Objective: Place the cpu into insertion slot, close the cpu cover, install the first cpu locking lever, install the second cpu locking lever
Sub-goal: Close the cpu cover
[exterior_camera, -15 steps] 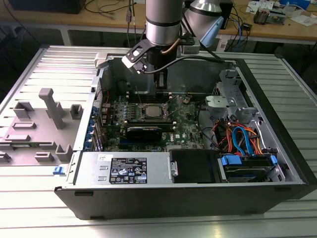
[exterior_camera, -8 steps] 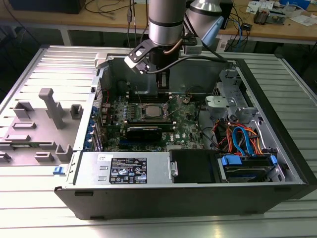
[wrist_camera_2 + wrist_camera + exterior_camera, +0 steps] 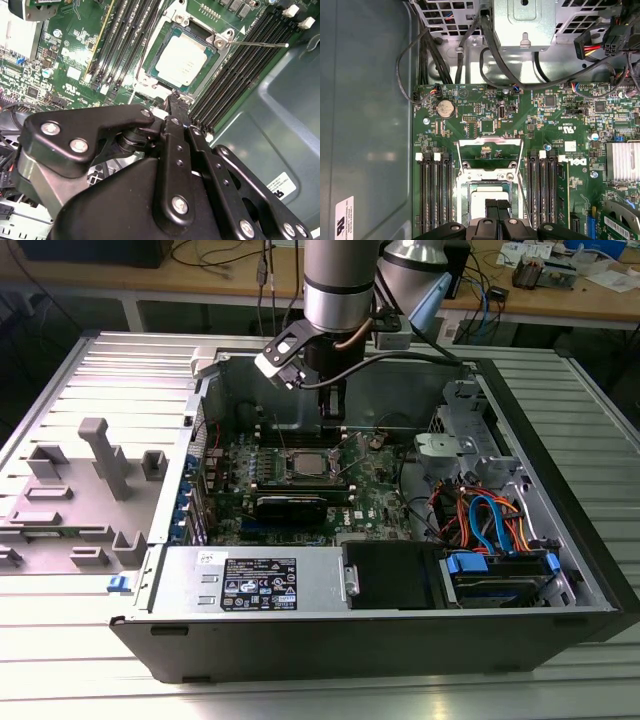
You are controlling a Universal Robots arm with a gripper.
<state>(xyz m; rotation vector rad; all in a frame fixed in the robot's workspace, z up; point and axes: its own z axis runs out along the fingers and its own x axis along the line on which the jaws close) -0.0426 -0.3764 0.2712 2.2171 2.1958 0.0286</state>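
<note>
The cpu (image 3: 182, 60) lies flat in the insertion slot (image 3: 470, 176) on the green board, its silver top facing up. In the exterior view the slot (image 3: 305, 465) sits mid-board inside the open computer case. The cpu cover (image 3: 490, 142) stands flipped open at the slot's right side in that view, its window showing board behind it. A thin locking lever (image 3: 260, 44) sticks out sideways from one corner of the slot. My gripper (image 3: 175, 100) hangs a little above the cpu's near edge, fingers shut together with nothing between them; it also appears in the first wrist view (image 3: 497, 204) and the exterior view (image 3: 332, 418).
Black memory slots (image 3: 434, 190) flank the socket on both sides. Black cables (image 3: 495, 50) and a metal drive cage (image 3: 455, 445) lie beyond it. A finned heatsink (image 3: 622, 160) is on the board. A grey fixture (image 3: 95, 480) stands on the table at the exterior view's left.
</note>
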